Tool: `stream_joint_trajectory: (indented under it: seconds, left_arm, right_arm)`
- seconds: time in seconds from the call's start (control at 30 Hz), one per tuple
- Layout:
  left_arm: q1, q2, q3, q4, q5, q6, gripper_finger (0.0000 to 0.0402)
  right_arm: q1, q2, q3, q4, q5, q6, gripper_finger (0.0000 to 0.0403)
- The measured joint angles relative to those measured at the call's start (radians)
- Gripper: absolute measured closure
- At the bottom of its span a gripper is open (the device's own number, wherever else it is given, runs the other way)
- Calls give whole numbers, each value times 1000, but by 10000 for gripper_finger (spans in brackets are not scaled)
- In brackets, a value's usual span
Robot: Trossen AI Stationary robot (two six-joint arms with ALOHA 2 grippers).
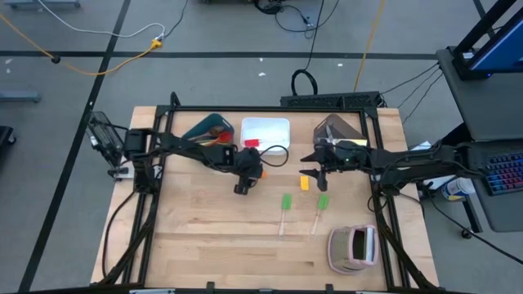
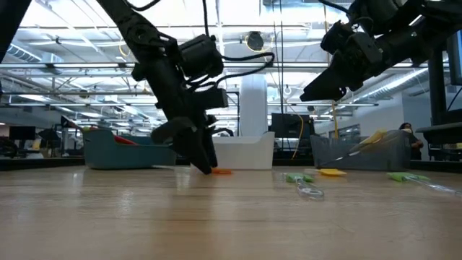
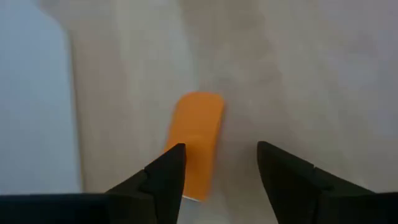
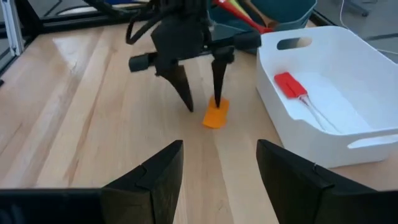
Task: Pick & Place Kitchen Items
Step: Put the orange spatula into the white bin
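Two grippers are in play, and the left gripper [image 4: 200, 102] is low over the table with its jaws open, the tips at or just off the wood. An orange spatula [image 3: 196, 140] lies flat there; in the right wrist view one finger sits at its edge and the other stands off to the side, so the blade is not squarely between the jaws. Its clear stick cannot be made out in any view, and the left wrist view cuts the blade off behind a finger [image 3: 163, 177]. The right gripper [image 1: 319, 170] hangs raised with open jaws, holding nothing. Ahead of those jaws, a red spatula [image 4: 291, 85] rests inside the white bin [image 4: 298, 146]. Near the right gripper, a yellow spatula [image 1: 305, 183] and two green spatulas [image 1: 286, 202] lie on the table [image 1: 204, 237]
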Motion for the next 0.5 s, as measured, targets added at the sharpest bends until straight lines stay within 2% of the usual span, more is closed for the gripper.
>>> stream_joint_trajectory:
  seconds: [0.17, 0.4, 0.5]
  left_arm:
    - [30, 17, 3, 19, 21, -1, 212]
    - [93, 19, 3, 12, 45, -10, 252]
    - [119, 20, 2, 8, 102, -50, 276]
  right_arm:
    - [0, 23, 0, 12, 0, 0, 207]
    - [2, 51, 0, 15, 0, 0, 206]
    - [2, 59, 0, 14, 0, 0, 207]
